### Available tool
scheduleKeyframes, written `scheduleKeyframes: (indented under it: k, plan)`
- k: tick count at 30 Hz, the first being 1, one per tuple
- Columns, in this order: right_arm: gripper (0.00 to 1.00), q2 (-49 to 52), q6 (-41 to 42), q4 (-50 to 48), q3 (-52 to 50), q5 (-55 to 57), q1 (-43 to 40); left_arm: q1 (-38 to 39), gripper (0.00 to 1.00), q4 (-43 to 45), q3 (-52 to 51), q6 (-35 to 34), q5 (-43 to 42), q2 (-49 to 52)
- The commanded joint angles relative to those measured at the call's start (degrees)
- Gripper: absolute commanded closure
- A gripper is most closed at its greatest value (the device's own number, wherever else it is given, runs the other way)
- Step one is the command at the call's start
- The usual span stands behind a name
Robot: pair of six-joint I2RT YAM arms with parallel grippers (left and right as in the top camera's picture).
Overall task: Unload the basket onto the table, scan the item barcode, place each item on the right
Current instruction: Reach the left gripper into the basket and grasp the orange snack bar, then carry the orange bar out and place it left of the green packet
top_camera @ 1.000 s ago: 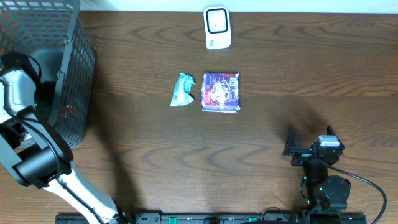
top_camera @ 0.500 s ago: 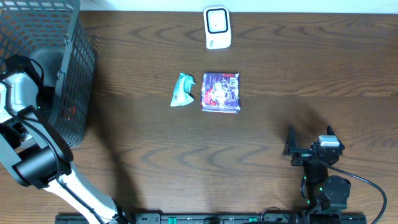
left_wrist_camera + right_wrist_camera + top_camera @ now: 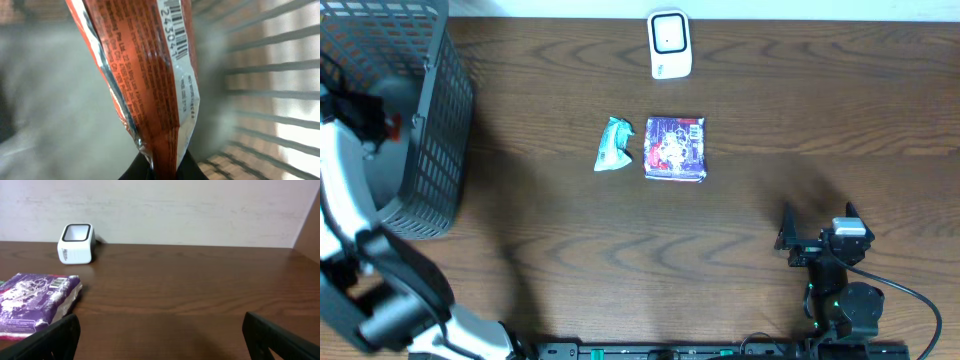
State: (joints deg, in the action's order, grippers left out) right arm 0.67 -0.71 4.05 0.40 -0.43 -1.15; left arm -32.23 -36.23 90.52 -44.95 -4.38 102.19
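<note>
Clamped on the orange foil packet (image 3: 150, 100), the left claw (image 3: 165, 171) should clear the grey wire basket (image 3: 440, 120), barcode (image 3: 175, 25) facing the white box scanner (image 3: 670, 45); right claw (image 3: 162, 335) wide.

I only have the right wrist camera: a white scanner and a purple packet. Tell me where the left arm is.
Observer: The left fingers are inside the grey wire-mesh basket at the far left corner of the table.
Operator: Report what they hold.
Observer: They are shut on an orange-red foil packet, pinched at one end. A barcode shows near the other end.
Operator: List anything lying by my purple packet.
Observer: A small teal crumpled packet lies just left of the purple printed packet, not touching it.
</note>
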Motion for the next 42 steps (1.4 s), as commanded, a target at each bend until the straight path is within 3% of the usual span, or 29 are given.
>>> scheduleKeyframes:
  k: [1, 4, 7, 14, 22, 27, 31, 37, 42]
  plan:
    - [0.01, -0.3, -0.6, 0.3, -0.1, 0.1, 0.5, 0.2, 0.93, 1.8, 1.8, 2.1, -3.8, -6.0]
    - [0.01, -0.3, -0.6, 0.3, -0.1, 0.1, 0.5, 1.6, 0.92, 4.8, 1.8, 6.2, -9.9, -10.4]
    - [0.01, -0.3, -0.6, 0.3, -0.1, 0.1, 0.5, 5.0, 0.93, 8.2, 1.8, 18.5, -18.2, -15.1]
    - [0.01, -0.3, -0.6, 0.3, -0.1, 0.1, 0.5, 13.7, 0.93, 8.0, 1.8, 32.9, -21.1, -20.2]
    - [0.01, -0.3, -0.6, 0.3, -0.1, 0.1, 0.5, 26.2, 0.92, 0.0, 1.4, 48.3, -22.8, -17.6]
    - [0.01, -0.3, -0.6, 0.3, -0.1, 0.1, 0.5, 32.8, 0.93, -9.6, 1.4, 61.0, -22.8, -12.3]
    - [0.01, -0.3, -0.6, 0.3, -0.1, 0.1, 0.5, 35.2, 0.93, -10.3, 1.4, 61.5, -21.7, -6.5]
    - [0.01, -0.3, -0.6, 0.3, -0.1, 0.1, 0.5, 35.4, 0.92, -11.2, 1.4, 51.3, -21.7, 1.7]
    - [0.01, -0.3, -0.6, 0.3, -0.1, 0.1, 0.5, 35.4, 0.92, -14.4, 1.3, 50.6, -21.7, 7.4]
